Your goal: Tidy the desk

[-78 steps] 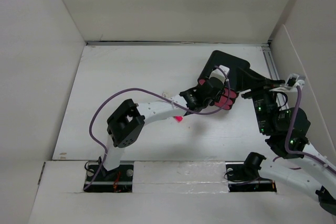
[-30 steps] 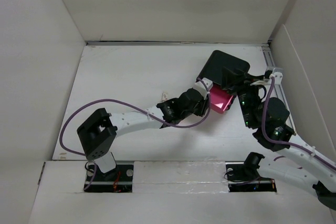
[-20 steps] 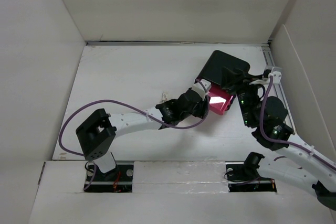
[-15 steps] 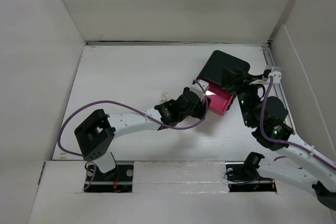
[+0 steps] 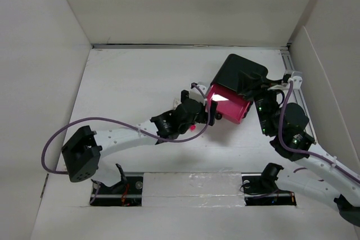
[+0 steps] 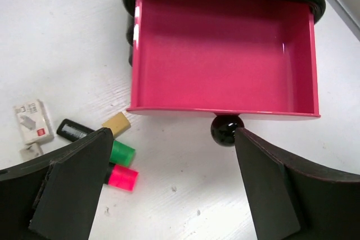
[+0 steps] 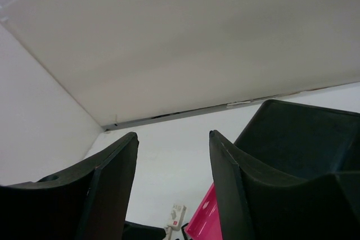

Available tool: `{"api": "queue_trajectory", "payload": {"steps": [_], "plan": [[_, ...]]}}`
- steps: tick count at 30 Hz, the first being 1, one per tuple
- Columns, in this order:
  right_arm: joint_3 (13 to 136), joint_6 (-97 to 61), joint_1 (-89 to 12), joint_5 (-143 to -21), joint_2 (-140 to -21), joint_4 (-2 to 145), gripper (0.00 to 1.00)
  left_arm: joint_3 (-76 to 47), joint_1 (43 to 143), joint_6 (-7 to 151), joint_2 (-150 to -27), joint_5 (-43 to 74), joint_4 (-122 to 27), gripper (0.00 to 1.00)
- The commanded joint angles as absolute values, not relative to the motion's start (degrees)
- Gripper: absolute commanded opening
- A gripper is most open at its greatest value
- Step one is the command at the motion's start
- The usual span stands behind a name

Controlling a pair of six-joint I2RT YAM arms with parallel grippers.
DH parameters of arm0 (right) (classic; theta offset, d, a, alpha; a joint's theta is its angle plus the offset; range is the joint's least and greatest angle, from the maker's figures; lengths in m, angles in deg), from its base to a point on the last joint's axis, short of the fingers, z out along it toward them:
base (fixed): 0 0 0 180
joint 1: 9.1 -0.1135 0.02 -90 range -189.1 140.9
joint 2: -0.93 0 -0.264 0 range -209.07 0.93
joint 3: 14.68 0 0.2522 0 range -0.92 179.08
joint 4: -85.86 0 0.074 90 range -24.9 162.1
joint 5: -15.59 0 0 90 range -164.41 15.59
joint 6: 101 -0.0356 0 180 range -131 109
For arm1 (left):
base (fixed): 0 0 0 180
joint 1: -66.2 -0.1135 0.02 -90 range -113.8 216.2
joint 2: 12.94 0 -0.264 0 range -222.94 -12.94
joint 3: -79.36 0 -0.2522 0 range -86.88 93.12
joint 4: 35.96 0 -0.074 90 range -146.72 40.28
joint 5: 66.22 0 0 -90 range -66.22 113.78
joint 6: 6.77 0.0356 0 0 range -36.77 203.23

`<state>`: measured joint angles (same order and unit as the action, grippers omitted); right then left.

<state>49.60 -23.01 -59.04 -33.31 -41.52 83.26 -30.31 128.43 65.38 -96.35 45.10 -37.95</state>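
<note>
The desk [image 5: 140, 82] is a white tabletop. A black cabinet [image 5: 244, 71] stands at its right, with its pink drawer [image 6: 225, 54] pulled out and empty. The left gripper [image 6: 173, 134] is open just in front of the drawer's black knob [image 6: 226, 130], touching nothing; from above the left gripper [image 5: 209, 117] sits at the drawer's near-left corner. The right gripper [image 7: 171, 139] has its jaws apart with nothing between them. Its right finger [image 7: 236, 189] is close beside the cabinet [image 7: 304, 133], and from above the right gripper [image 5: 263, 89] rests at the cabinet's right side.
Left of the drawer lie a green marker [image 6: 121, 153], a pink marker [image 6: 121, 177], a tan eraser [image 6: 116, 123] and a small white box [image 6: 35, 121]. White walls [image 5: 185, 4] enclose the desk on the back and both sides.
The drawer has slid out of the cabinet. The left gripper has opened off the knob and drawn back toward the near left. The right arm has moved a little to the left.
</note>
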Motion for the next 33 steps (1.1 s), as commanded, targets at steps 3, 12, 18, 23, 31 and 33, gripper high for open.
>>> {"api": "queue_trajectory", "payload": {"steps": [3,12,18,23,31,33], "plan": [[50.06,-23.48,-58.76,-34.77,-41.17,86.6,0.62,-36.69,126.15,61.7,-88.27,47.87,-34.17,0.9],[48.83,-26.11,-58.76,-37.23,-41.69,85.63,0.99,-43.46,123.76,42.29,-87.03,64.37,-51.59,0.99],[45.41,-29.71,-58.76,-41.87,-41.78,85.54,0.99,-46.89,123.76,35.25,-88.61,62.27,-54.11,0.99],[43.73,-31.21,-58.76,-43.47,-43.09,85.55,0.97,-49.18,119.65,34.79,-91.41,59.39,-51.49,0.99],[43.11,-30.77,-58.76,-44.61,-42.83,86.07,0.96,-46.03,118.4,37.35,-97.83,57.7,-48.49,0.99],[42.85,-30.95,-58.76,-44.79,-42.75,85.98,0.96,-44.7,117.88,37.35,-100.91,57.36,-48.58,0.99]]}}
